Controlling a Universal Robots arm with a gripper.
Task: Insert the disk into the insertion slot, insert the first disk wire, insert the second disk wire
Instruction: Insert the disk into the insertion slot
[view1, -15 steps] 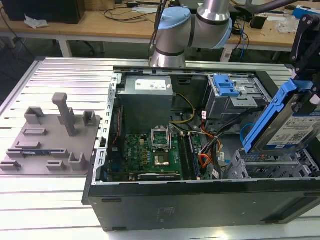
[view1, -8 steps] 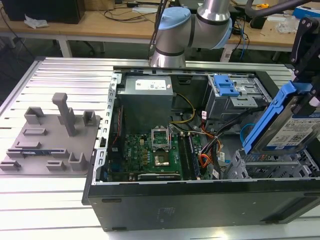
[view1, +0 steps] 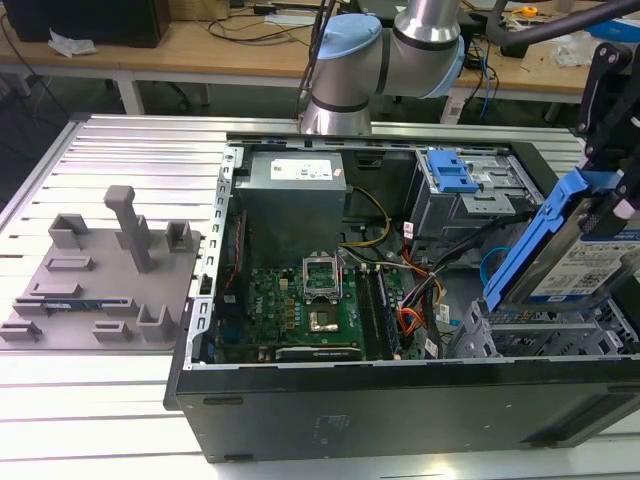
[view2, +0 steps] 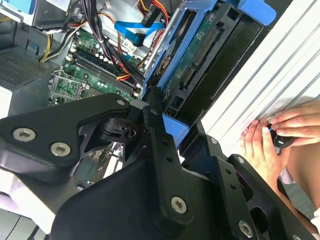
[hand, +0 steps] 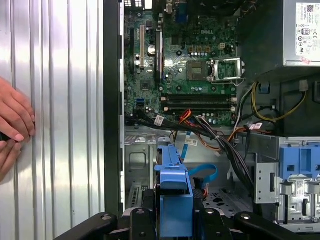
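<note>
I have the fingers (hand: 149, 207) clamped on the disk (view1: 590, 262), one on each side of its blue carrier (view1: 535, 240), so the gripper (hand: 174, 217) holds it off the surface. In the exterior view the disk hangs tilted, its high end up at the gripper and its low end down by the slot (view1: 530, 335). It is not seated in the cage, and I cannot tell whether the low end touches it. The slot sits in the corner of the open case (view1: 400, 410) on the exterior view's right, beside loose cables (view1: 412, 318) and near the motherboard (view1: 300, 300). The case lies on the ribbed tabletop (view1: 120, 140). In both wrist views a person's hands (view2: 277, 132) rest on the tabletop just outside the case wall.
</note>
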